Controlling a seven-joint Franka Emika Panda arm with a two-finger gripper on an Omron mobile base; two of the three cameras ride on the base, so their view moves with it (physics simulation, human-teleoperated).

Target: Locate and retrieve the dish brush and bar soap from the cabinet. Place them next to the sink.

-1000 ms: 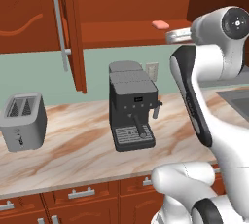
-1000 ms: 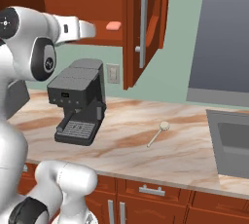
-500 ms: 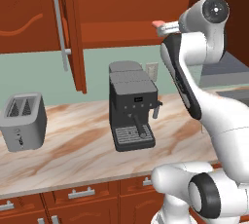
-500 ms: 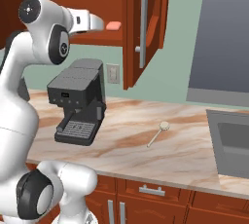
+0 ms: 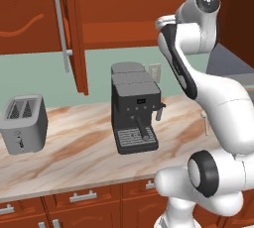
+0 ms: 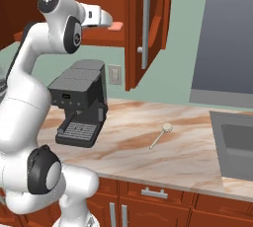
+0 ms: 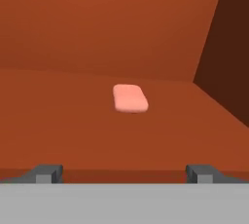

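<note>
While the gripper [image 7: 121,173] points into the open cabinet [image 6: 148,23] with its jaws spread wide and empty, the bar soap [image 7: 130,98] lies flat on the shelf ahead, centred between the fingertips but well short of them. It looks light, rigid and probably slick, so pinching its two long edges squarely seems safest. The dish brush [image 6: 161,134] rests on the counter [image 6: 188,147] near the sink [image 6: 237,147].

Arm raised high, hand [image 7: 121,172] level, its fingers spread wide.
</note>
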